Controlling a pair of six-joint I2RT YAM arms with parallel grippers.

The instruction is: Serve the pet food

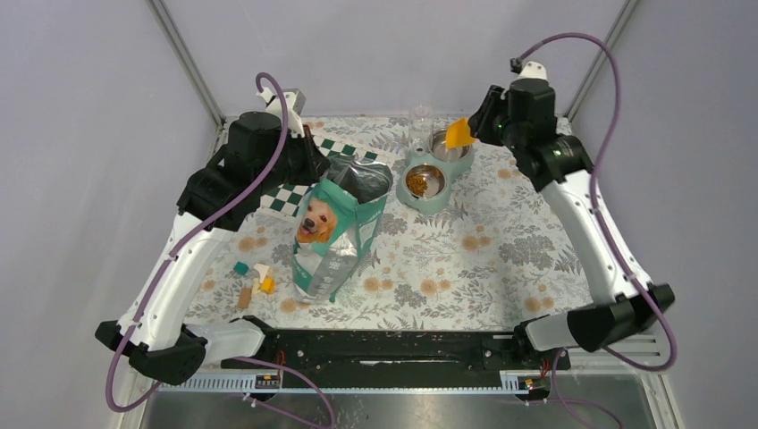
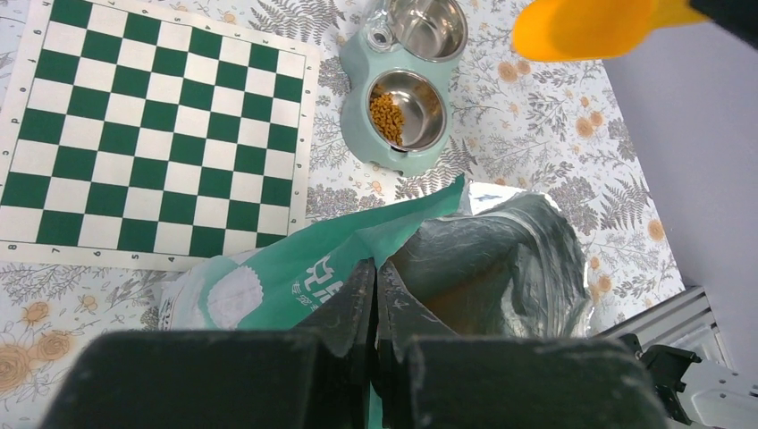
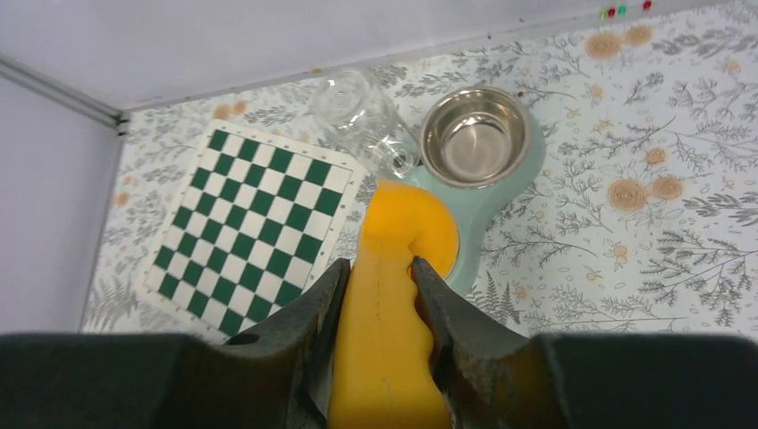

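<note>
Brown kibble, the pet food [image 1: 417, 181], lies in the near bowl of a pale green double feeder [image 1: 454, 170]; it shows too in the left wrist view [image 2: 388, 116]. The far steel bowl [image 1: 450, 144] looks empty. My right gripper [image 1: 477, 124] is shut on the handle of an orange scoop [image 1: 459, 134], held above the far bowl; in the right wrist view the scoop [image 3: 393, 295] hides the near bowl. My left gripper [image 1: 324, 166] is shut on the rim of the open teal food bag [image 1: 335, 234], pinching its edge [image 2: 375, 277].
A green-and-white chessboard mat [image 1: 304, 179] lies at the back left. A clear glass [image 1: 420, 121] stands behind the feeder. Small coloured blocks [image 1: 254, 279] lie at the front left. Frame posts rise at the back corners.
</note>
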